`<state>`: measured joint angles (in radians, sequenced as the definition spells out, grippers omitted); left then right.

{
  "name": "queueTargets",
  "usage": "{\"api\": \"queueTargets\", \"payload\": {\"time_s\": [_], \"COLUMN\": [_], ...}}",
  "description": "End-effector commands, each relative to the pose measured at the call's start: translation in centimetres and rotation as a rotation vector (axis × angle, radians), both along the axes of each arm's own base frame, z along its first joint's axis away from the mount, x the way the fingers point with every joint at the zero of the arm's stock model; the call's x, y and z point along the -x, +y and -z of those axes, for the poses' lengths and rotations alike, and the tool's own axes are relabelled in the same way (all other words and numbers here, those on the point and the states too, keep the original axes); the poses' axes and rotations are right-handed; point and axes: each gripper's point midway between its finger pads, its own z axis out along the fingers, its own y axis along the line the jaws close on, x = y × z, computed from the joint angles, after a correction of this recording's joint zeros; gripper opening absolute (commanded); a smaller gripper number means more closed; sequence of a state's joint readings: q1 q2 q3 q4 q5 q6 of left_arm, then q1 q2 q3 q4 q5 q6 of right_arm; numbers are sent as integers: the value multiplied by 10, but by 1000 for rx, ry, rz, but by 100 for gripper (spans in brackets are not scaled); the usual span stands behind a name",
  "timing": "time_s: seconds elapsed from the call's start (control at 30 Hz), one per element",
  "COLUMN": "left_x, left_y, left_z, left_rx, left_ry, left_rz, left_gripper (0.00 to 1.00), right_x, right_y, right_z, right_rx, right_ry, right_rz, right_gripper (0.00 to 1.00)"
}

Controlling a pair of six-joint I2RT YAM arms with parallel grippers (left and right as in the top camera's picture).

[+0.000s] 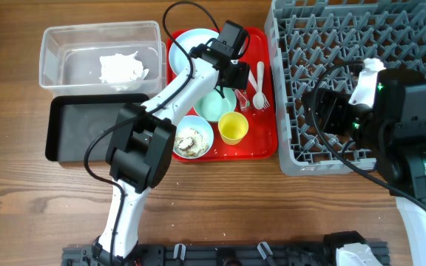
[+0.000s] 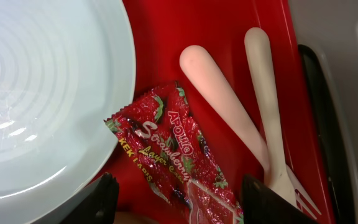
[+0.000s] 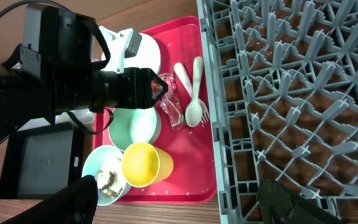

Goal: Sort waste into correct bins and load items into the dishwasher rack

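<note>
The red-and-white wrapper [image 2: 179, 162] lies on the red tray between the spoon [image 2: 222, 99] and a pale round dish [image 2: 42, 93]; I cannot tell if that dish is the plate or a bowl. My left gripper [image 2: 182, 202] is open, its fingers either side of the wrapper, not touching it. The fork [image 2: 269, 118] lies crossed under the spoon. In the overhead view the plate [image 1: 191, 41], mint bowl [image 1: 211, 107], bowl of food scraps [image 1: 193, 139] and yellow cup [image 1: 233, 127] sit on the tray. My right gripper [image 3: 179, 205] is open and empty over the dishwasher rack's [image 1: 346, 44] left edge.
The clear tub [image 1: 58, 52] at the back left holds white tissue [image 1: 123, 68]. The black tray [image 1: 80, 129] lies in front of it. The red tray [image 1: 261, 144] sits tight against the rack's left wall. The left arm reaches across the tray from the front.
</note>
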<state>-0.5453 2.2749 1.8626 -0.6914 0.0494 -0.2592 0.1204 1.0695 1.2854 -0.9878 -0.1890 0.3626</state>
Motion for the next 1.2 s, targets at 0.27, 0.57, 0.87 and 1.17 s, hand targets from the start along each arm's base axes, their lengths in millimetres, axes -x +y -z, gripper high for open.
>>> {"api": "queueTargets", "payload": {"time_s": [0.27,0.57,0.87,1.17], "left_x": [20,28,124,140], "left_y": [-20,-1,57,26], "left_z": [21,-86,-75,-31], "left_rx": [-45,15,-180,-61], "left_ry": [30,-65,266,317], "left_rz": [60,38,50,120], "left_gripper": [64,65,59,62], "right_x": [-2,-2,-2,0], "right_y": [-6,-5,-5,-6], "right_z": [-1,-1,-1,1], "right_rx": [16,16,15,17], "right_ry": [2,1,2,14], "right_rz": [25,24,25,25], "right_gripper": [84,85,86,86]}}
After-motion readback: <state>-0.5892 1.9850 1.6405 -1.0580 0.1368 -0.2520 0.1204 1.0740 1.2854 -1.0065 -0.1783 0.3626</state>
